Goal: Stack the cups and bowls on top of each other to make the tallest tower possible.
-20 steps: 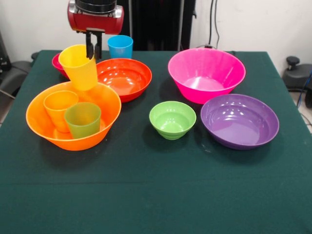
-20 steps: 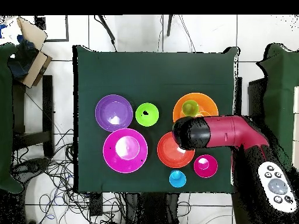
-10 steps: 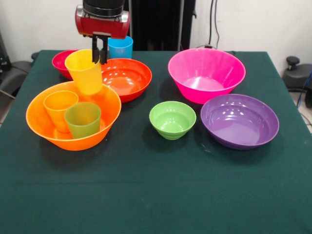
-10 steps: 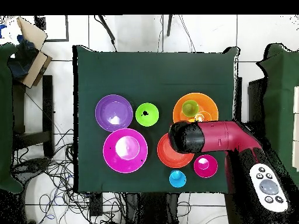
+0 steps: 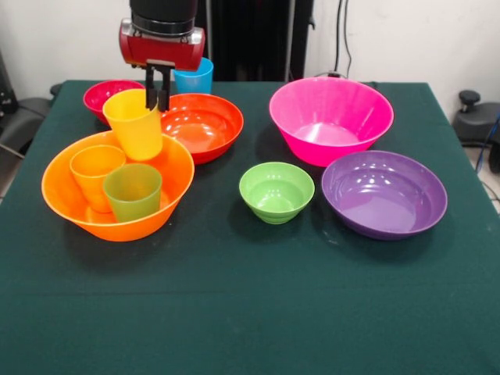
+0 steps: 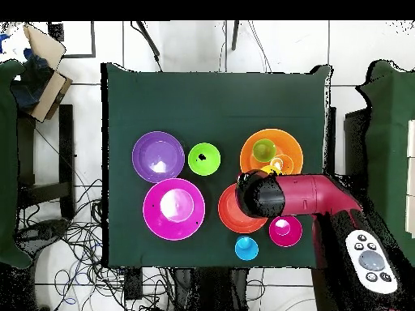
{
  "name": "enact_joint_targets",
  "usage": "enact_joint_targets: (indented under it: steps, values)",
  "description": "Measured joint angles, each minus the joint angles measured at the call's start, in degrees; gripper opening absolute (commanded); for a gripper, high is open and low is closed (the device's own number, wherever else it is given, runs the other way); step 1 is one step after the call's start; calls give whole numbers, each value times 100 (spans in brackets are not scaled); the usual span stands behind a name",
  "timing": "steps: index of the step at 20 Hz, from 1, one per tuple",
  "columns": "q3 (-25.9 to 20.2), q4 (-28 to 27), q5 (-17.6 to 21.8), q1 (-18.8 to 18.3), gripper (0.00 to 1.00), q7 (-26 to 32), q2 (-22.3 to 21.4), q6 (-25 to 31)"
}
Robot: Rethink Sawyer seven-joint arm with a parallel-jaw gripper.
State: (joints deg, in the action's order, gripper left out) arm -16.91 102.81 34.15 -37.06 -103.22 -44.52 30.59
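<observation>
My gripper (image 5: pixel 157 95) is shut on the far rim of the yellow cup (image 5: pixel 134 125) and holds it slightly tilted. The cup's lower end is inside the far edge of the large orange bowl (image 5: pixel 176 183). An orange cup (image 5: pixel 95 176) and a green cup (image 5: pixel 133 191) stand side by side in that bowl. In the overhead view the arm (image 6: pixel 296 196) covers the gripper. The orange bowl (image 6: pixel 248 146) holds the green cup (image 6: pixel 263 150) there. The blue cup (image 5: pixel 193 76) stands at the back.
The red-orange bowl (image 5: pixel 199 125) is right beside the orange bowl, and the crimson bowl (image 5: pixel 109 94) is behind it. The pink bowl (image 5: pixel 330 117), purple bowl (image 5: pixel 383 193) and light green bowl (image 5: pixel 276 190) stand apart on the green cloth at the right.
The gripper has moved down and slightly right in the front view with the yellow cup. The cup has come lower into the orange bowl's far side.
</observation>
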Motion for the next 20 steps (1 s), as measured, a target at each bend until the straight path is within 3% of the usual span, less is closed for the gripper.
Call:
enact_joint_targets:
  steps: [20]
  values:
    - [167,45,-77,54,0,0,217,-390]
